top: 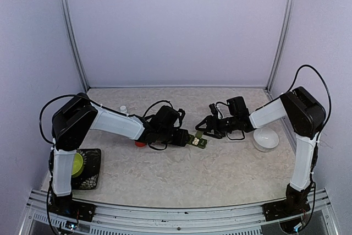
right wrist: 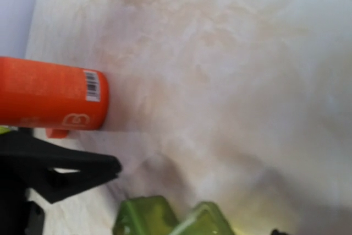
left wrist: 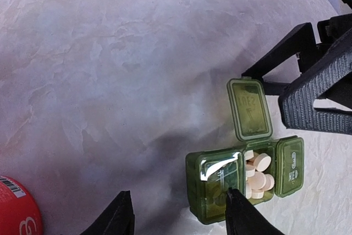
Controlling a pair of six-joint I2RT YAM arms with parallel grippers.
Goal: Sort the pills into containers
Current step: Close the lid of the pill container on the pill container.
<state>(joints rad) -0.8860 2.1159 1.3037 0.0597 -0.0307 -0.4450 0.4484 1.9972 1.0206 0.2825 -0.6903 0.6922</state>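
The containers (left wrist: 215, 182) are a dark green pill box (top: 197, 141) of three cells, lying at mid-table. Its middle cell stands open with the lid (left wrist: 250, 108) flipped back, and several whitish pills (left wrist: 257, 171) fill it. The two outer cells have their lids down. My left gripper (left wrist: 179, 216) is open just left of the box, one fingertip (left wrist: 242, 213) over the near edge of the left cell. My right gripper (top: 202, 127) hovers open behind the box; its ridged fingers (left wrist: 316, 105) reach in beside the raised lid. The box shows blurred at the bottom of the right wrist view (right wrist: 165, 218).
An orange-red bottle (top: 141, 143) stands just left of the left gripper, also in the right wrist view (right wrist: 49, 97). A small white bottle (top: 123, 109) stands behind. A white bowl (top: 266, 138) sits at right. A lime-green bowl (top: 77, 164) rests on a black tray at near left.
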